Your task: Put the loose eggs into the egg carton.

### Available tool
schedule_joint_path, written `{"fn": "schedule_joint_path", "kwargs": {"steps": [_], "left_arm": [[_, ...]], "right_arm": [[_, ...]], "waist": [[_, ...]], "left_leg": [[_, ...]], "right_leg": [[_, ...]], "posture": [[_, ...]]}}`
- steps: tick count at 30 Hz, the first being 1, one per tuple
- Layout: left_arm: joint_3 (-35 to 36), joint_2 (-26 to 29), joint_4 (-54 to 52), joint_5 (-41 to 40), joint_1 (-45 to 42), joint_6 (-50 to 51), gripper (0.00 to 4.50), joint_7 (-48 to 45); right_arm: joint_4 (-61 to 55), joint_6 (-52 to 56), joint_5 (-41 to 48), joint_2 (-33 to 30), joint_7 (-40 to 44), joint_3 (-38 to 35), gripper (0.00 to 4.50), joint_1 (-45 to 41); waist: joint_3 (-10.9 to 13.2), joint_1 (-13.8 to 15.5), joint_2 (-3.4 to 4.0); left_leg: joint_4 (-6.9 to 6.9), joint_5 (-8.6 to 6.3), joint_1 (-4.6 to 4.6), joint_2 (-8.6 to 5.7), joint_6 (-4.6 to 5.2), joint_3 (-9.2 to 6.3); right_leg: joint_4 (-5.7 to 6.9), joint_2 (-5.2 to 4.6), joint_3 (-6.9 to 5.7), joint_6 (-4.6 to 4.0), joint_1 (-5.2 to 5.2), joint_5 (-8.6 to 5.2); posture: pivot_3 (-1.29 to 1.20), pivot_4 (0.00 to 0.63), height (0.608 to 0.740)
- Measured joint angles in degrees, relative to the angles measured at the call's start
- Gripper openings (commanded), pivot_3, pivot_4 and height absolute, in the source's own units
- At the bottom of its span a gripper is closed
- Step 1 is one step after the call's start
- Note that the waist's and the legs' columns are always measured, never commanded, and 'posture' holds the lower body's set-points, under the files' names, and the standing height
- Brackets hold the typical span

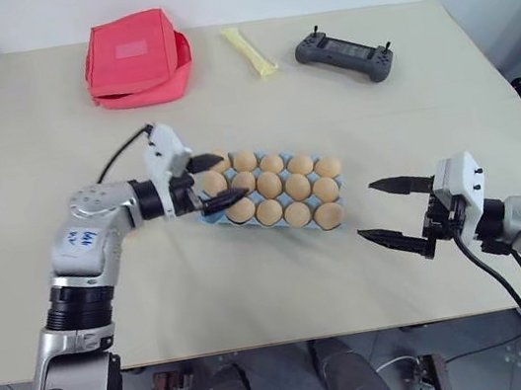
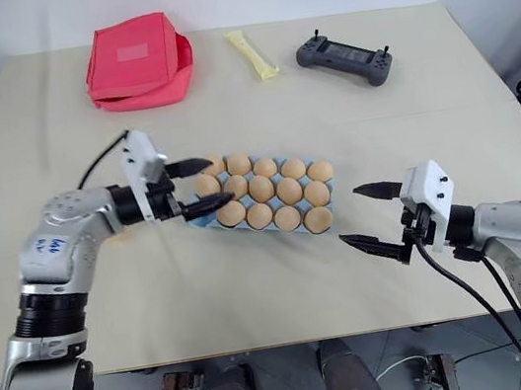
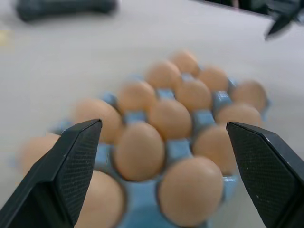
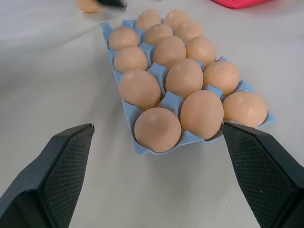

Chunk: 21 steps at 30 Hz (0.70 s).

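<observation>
The light blue egg carton (image 1: 206, 213) lies mid-table, its cups filled with several tan eggs (image 1: 269, 185). My left gripper (image 1: 218, 180) hovers open over the carton's left end, one finger on each side of an end egg (image 1: 213, 181) that sits in its cup. In the left wrist view the fingers (image 3: 71, 166) stand wide apart above the eggs. A loose egg (image 4: 88, 4) lies on the table just off the carton's far corner, beside the left finger. My right gripper (image 1: 368, 209) is open and empty, a little to the right of the carton.
A red fabric pouch (image 1: 136, 58) sits at the back left, a yellow strip (image 1: 250, 52) beside it, and a black handheld controller (image 1: 344, 56) at the back right. The table's front edge (image 1: 265, 339) runs just below my arms.
</observation>
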Motion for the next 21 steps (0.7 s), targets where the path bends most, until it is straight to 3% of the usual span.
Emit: {"fn": "schedule_joint_path", "kwargs": {"steps": [6, 15, 21], "left_arm": [[11.6, 7.1, -9.3, -1.9, 11.7, 6.3, 4.48, 4.9], [29.4, 7.6, -18.9, -4.9, 33.9, 10.1, 4.48, 10.2], [38.4, 4.3, -22.0, -6.1, 46.1, 9.5, 4.48, 11.6]], "right_arm": [[0.6, -0.1, 0.0, -0.3, 1.3, 0.0, 4.5, -0.3], [6.7, -2.9, -0.5, -0.3, 5.5, 1.1, 4.5, -3.7], [9.5, -4.3, -1.1, 0.2, 7.1, 2.8, 4.5, -5.3]], "waist": [[0.0, -0.5, 0.01], [0.0, -0.7, 0.0], [0.0, -0.7, -0.01]], "left_leg": [[0.0, 0.0, 0.02, 0.01, 0.01, -0.01], [0.0, -0.01, 0.05, 0.0, 0.0, 0.02], [0.0, -0.01, 0.05, 0.0, 0.0, 0.03]], "right_leg": [[0.03, -0.02, -0.02, -0.02, 0.0, -0.02], [0.0, -0.07, -0.04, -0.19, 0.03, -0.1], [-0.03, -0.1, -0.03, -0.63, 0.03, -0.33]], "posture": [[0.0, 0.15, 0.74], [0.0, 0.15, 0.74], [0.0, 0.15, 0.74]]}}
